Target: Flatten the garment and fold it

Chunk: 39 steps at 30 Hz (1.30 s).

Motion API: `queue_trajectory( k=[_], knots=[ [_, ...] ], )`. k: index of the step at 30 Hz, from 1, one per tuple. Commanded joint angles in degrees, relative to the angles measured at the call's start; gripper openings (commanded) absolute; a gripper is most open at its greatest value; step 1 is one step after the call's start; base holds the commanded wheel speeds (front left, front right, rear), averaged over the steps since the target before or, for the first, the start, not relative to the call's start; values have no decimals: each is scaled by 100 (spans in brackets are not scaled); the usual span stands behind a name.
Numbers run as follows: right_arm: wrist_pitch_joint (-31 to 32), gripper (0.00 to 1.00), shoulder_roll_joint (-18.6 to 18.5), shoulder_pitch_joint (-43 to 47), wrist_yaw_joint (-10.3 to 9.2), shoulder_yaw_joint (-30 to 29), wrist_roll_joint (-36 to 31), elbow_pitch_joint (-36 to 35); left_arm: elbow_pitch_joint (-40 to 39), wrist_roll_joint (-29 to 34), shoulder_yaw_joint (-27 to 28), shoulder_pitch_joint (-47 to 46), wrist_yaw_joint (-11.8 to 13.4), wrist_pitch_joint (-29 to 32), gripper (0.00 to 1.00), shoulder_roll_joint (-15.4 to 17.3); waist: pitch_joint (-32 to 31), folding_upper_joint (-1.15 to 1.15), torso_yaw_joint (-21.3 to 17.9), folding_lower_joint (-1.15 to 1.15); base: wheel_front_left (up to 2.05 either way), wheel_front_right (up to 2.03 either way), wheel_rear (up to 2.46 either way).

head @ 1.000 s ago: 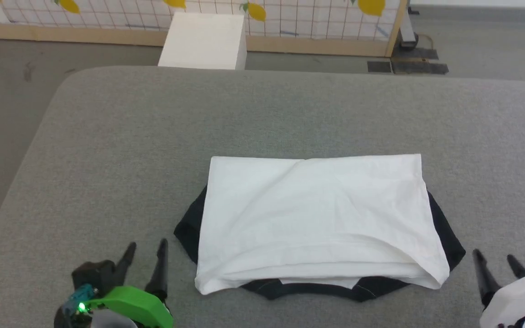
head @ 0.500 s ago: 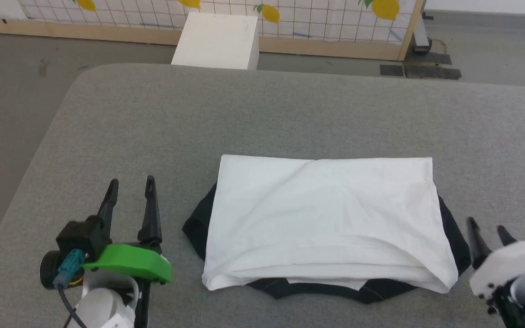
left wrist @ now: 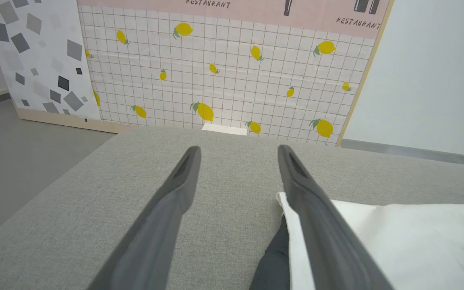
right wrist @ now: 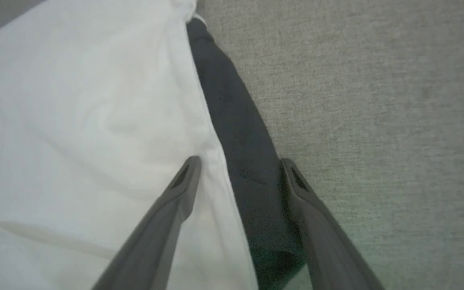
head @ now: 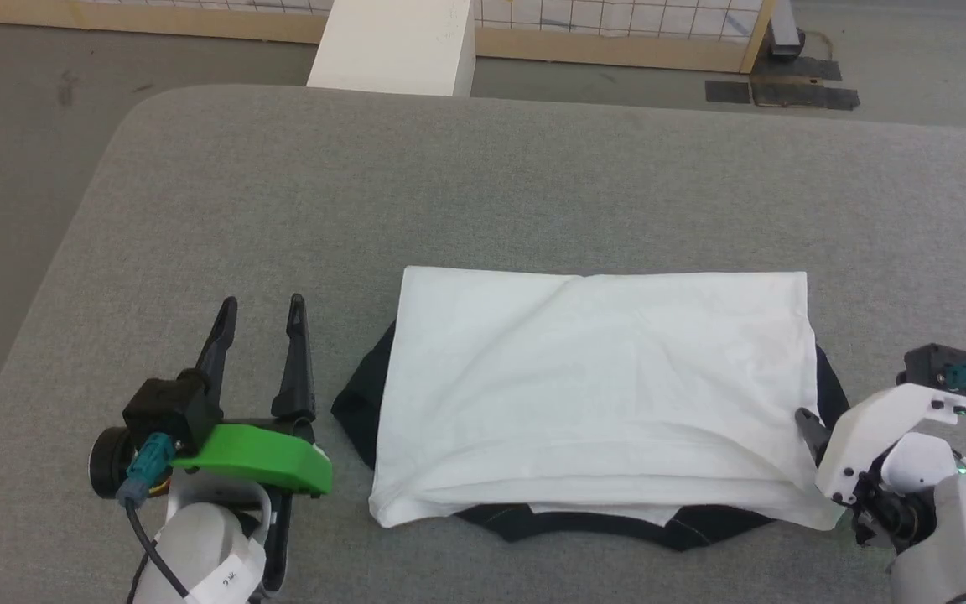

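The garment [head: 600, 377] is lying folded into a white rectangle near the front middle of the grey padded surface [head: 533, 184], with black sleeve cloth [head: 355, 411] poking out at its left, right and near edges. The left gripper [head: 262, 300] is hovering just beside the left edge with its fingers spread wide and holding nothing. Its inner finger is sitting close to the white edge in the left wrist view. The right gripper [right wrist: 240, 162], equally wide and empty, is straddling the right border, with one finger over the white panel and the other over the black sleeve's outer edge. That view is blurred, so whether the tips are already pressing the cloth is hard to say. If the right jaws close where they are, they are likely catching both the white edge and the sleeve, and any pull would be moving the stack whole rather than peeling it apart. The two arms are also standing at uneven points along the sides, so a joint lift would be skewing the fold. A low sweep by the left finger could be dragging the loose sleeve outward.
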Motion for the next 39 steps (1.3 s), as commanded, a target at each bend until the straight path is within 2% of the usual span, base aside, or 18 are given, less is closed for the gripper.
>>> queue_trajectory(
  k=[1, 2, 3, 4, 5, 6, 7, 14, 22, 28, 33, 39],
  knots=[
    [186, 100, 19, -81, -9, 18, -47, 186, 45, 95, 48, -79, -72, -26, 100, -57, 18, 0, 18, 0, 0, 0, 0],
    [271, 100, 19, -108, -9, 33, -46, 256, 56, 114, 64, -78, -96, -26, 100, -76, 21, 0, 23, 0, 0, 0, 0],
    [395, 86, 19, -128, -9, 51, -2, 340, 73, 134, 83, -72, -125, -26, 100, -99, 21, 0, 26, 0, 0, 0, 0],
    [488, 47, 19, -132, -9, 50, 23, 391, 88, 151, 98, -66, -146, -26, 100, -114, 18, 0, 26, 0, 0, 0, 0],
    [589, 32, 19, -127, -9, 52, 35, 433, 103, 174, 120, -59, -167, -26, 100, -131, 13, 0, 23, 0, 0, 0, 0],
    [656, 23, 19, -119, -9, 62, 60, 450, 115, 184, 139, -52, -185, -26, 100, -145, 9, 0, 19, 0, 0, 0, 0],
    [688, 0, 19, -113, -9, 73, 134, 445, 126, 200, 159, -43, -204, -26, 100, -162, 3, 0, 14, 0, 0, 0, 0],
    [277, 0, 19, 90, -9, 12, 261, -1, 54, 325, 328, 38, -226, -26, 100, -252, -59, 0, -64, 0, 0, 0, 0],
    [-197, 0, -177, 524, -9, -647, -430, -984, 44, 370, 422, 145, -293, -26, 100, -323, -123, 0, -129, 0, 0, 0, 0],
    [-304, 0, -252, 783, -9, -1035, -1090, -1495, 82, 375, 449, 179, -338, -26, 100, -354, -131, 0, -120, 0, 0, 0, 0],
    [-63, 0, -187, 982, -9, -599, -1018, -2138, 144, 375, 490, 202, -376, -26, 100, -367, -179, 0, -82, 0, 0, 0, 0],
    [654, 0, -114, 1296, -9, 567, -503, -3554, 177, 393, 510, 258, -401, -26, 100, -378, -238, 0, -35, 0, 0, 0, 0]
  ],
)
